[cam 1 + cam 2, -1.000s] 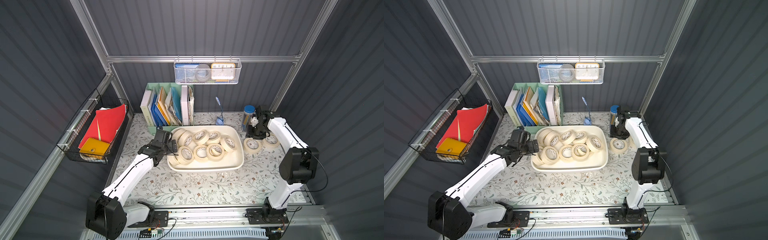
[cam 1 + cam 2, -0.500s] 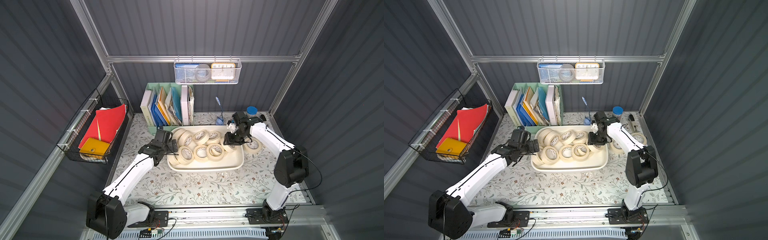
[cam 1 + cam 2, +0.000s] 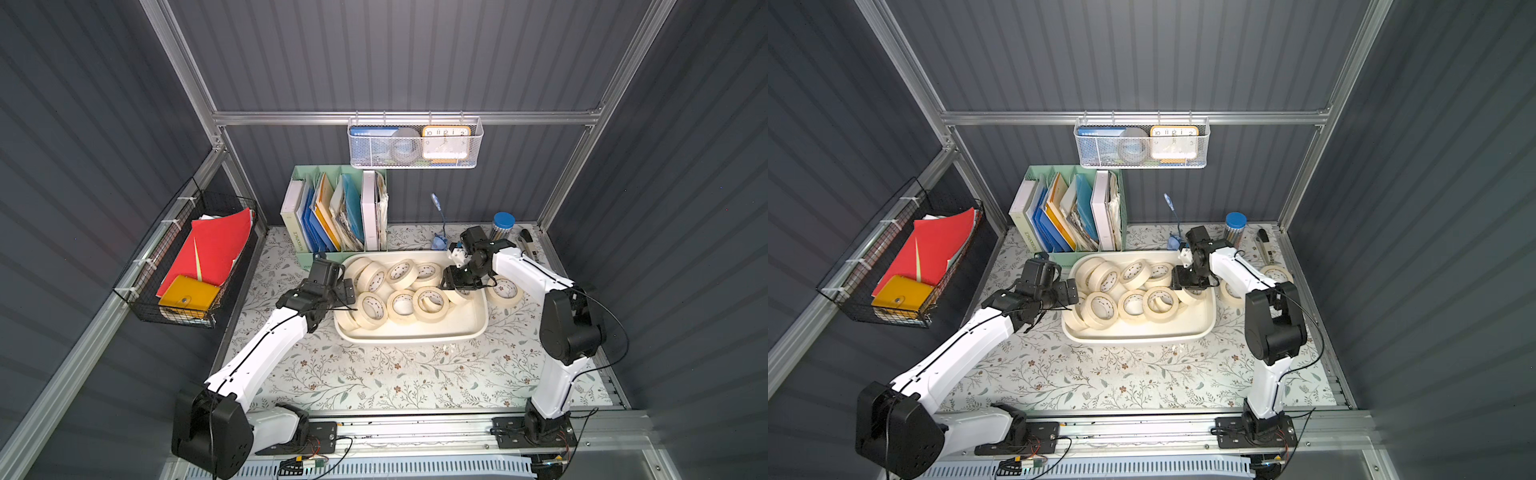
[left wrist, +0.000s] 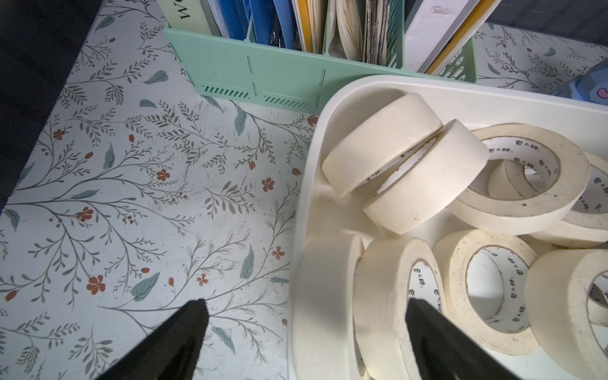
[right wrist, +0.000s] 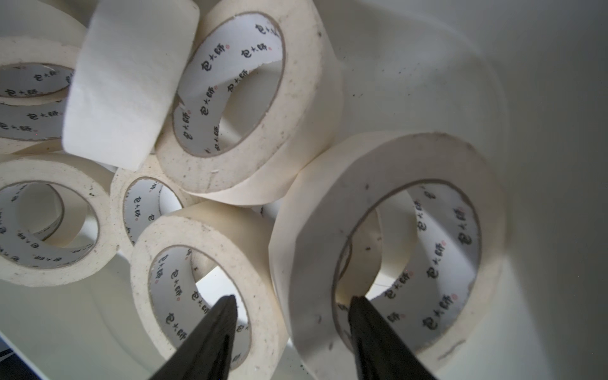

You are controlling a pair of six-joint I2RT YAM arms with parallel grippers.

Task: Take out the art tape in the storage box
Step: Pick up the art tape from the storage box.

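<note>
While the left fingers (image 4: 171, 345) are hanging released astride the storage box (image 4: 460, 90) rim beside bare tabletop (image 4: 131, 197), the right fingers (image 5: 210, 342) are straddling, unclenched, a print-cored art tape (image 5: 394, 154) wall.

Dark ribbed metal walls (image 3: 415, 54), aluminium frame (image 3: 291, 118), floral-patterned tabletop (image 3: 374, 374), evenly lit.

One storage box (image 3: 411, 336). Art tape (image 3: 401, 305) inside: about ten, overlap hides exact count. Loose rolls (image 3: 1277, 274) on surface (image 3: 374, 374), box's 3 o'clock: two.
</note>
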